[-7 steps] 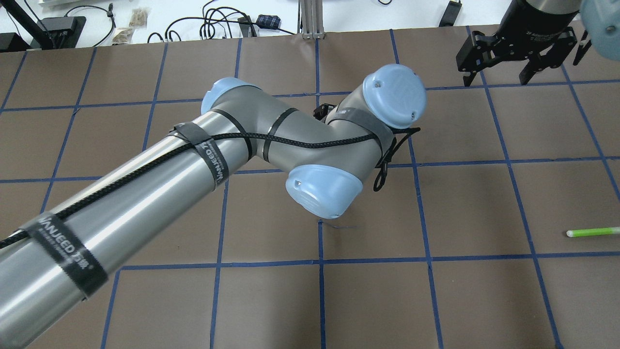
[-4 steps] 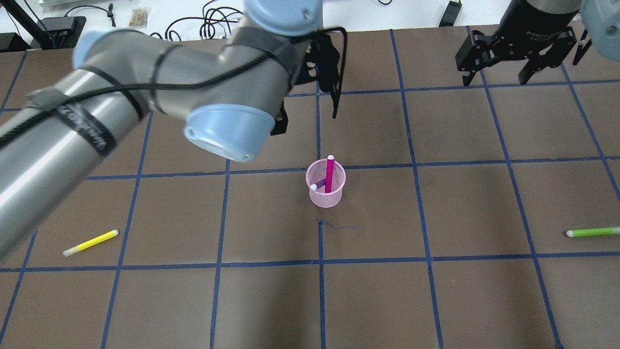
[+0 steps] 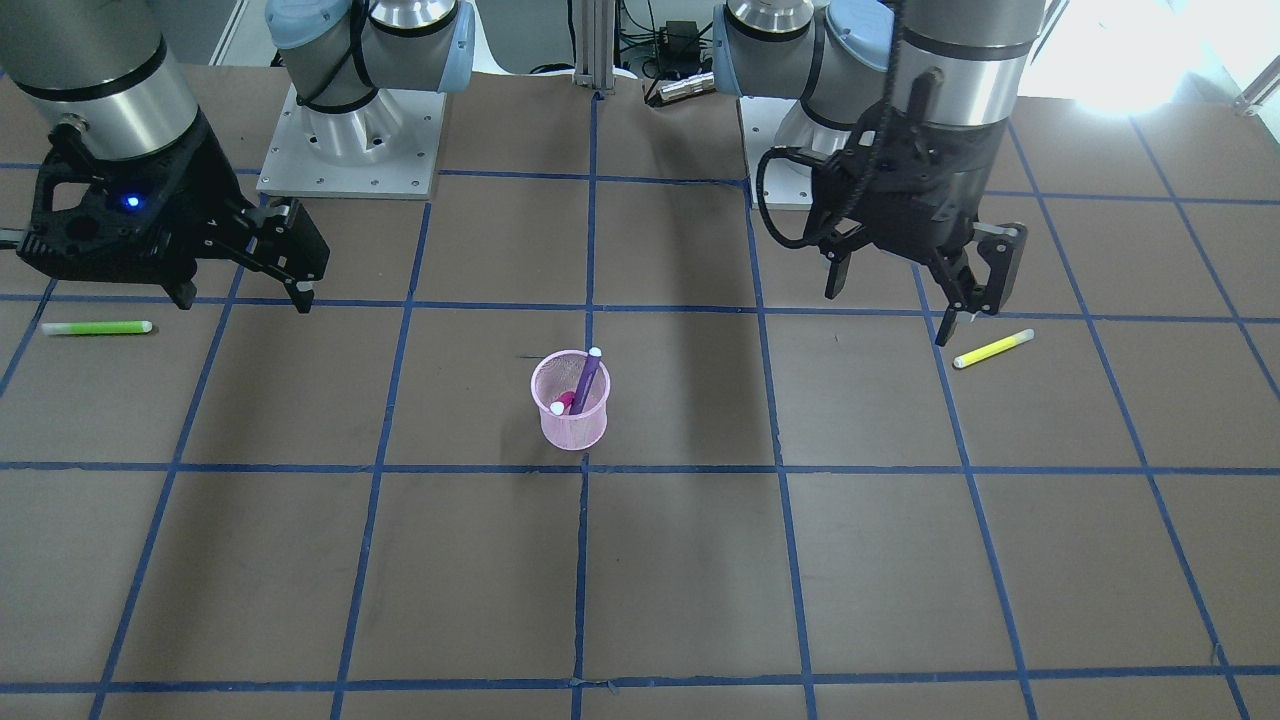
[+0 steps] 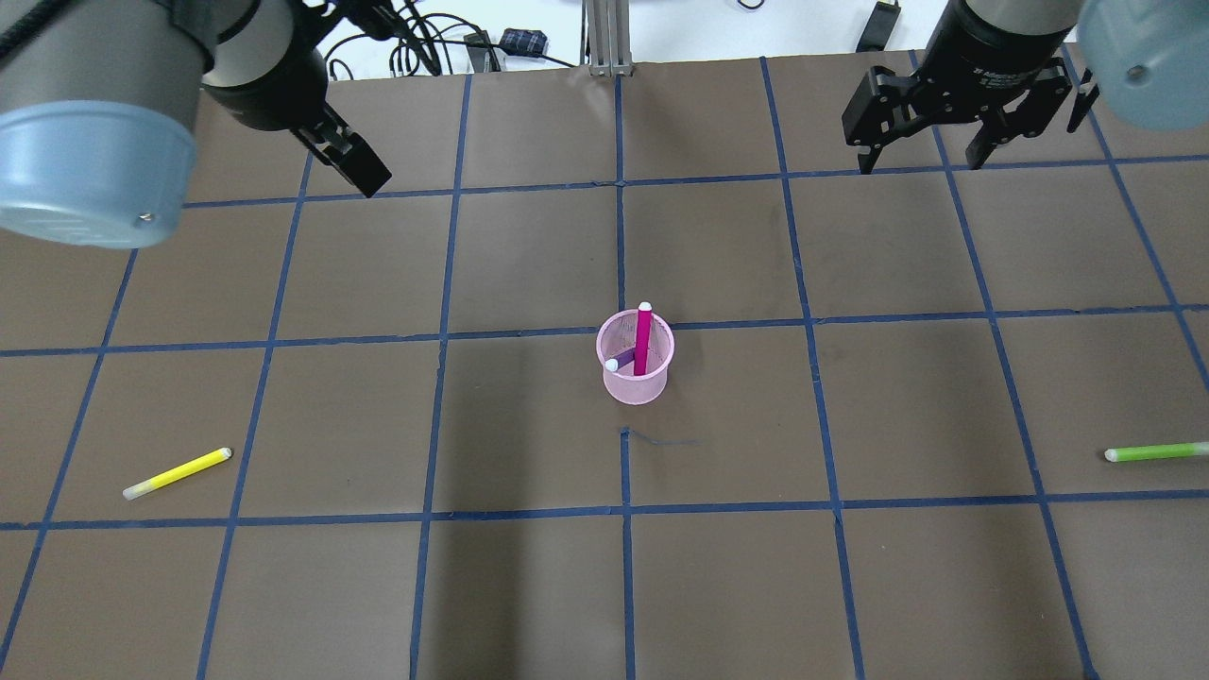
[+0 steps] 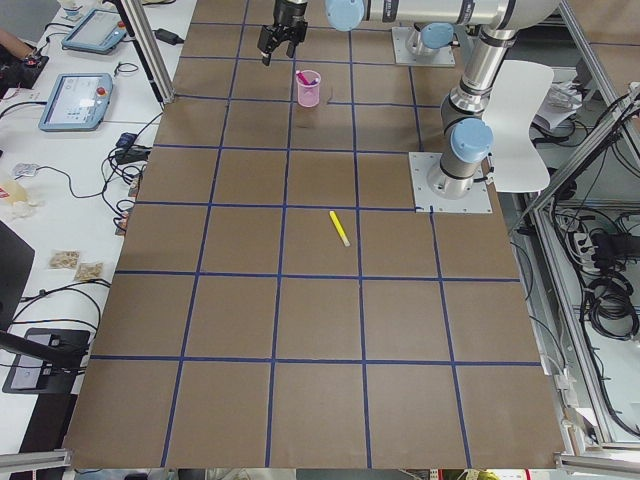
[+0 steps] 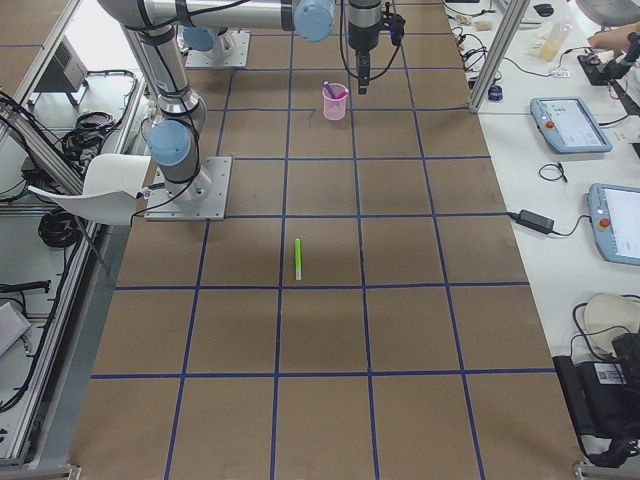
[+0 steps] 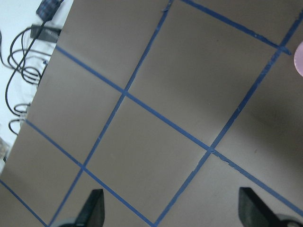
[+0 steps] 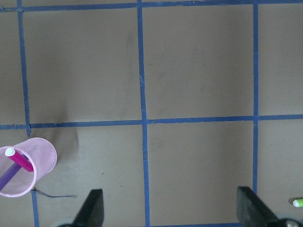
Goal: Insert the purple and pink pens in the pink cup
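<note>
The pink mesh cup (image 4: 635,378) stands upright at the table's centre. The pink pen (image 4: 643,338) and the purple pen (image 4: 621,361) both stand inside it, leaning on the rim. The cup also shows in the front view (image 3: 570,420) and the right wrist view (image 8: 33,163). My left gripper (image 3: 900,300) is open and empty, hanging above the table far to the cup's left and beyond it. Its wrist view (image 7: 173,213) shows bare table between the fingers. My right gripper (image 4: 921,156) is open and empty at the far right.
A yellow pen (image 4: 177,472) lies on the table at the near left, close under my left gripper in the front view (image 3: 992,348). A green pen (image 4: 1154,452) lies at the right edge. Cables and boxes lie beyond the far table edge.
My left arm has swung away from above the cup to the far left, and the cup with both pens now shows. My right gripper has shifted slightly left.
</note>
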Robot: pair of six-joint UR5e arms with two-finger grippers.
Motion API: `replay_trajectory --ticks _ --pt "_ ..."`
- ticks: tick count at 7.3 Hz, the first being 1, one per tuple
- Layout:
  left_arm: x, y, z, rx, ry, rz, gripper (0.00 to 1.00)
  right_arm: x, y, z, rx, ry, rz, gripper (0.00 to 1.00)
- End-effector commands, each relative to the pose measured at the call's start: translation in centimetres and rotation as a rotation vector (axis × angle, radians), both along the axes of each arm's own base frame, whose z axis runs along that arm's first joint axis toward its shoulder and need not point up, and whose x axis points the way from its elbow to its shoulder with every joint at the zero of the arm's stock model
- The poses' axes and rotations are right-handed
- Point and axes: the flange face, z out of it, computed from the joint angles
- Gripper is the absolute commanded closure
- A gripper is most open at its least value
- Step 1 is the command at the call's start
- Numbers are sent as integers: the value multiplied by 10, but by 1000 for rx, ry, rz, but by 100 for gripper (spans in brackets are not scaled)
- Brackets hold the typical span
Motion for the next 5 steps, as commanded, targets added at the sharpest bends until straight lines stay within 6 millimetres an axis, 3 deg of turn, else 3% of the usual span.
replay_trajectory --ticks 1,3,5 --pt "0 26 -10 84 197 463 0 2 -2 1 -8 4 6 0" --pt "-2 34 -15 143 208 611 0 2 0 -1 0 0 6 0" --pt "0 40 -14 169 186 628 0 2 3 -5 12 -1 -1 0"
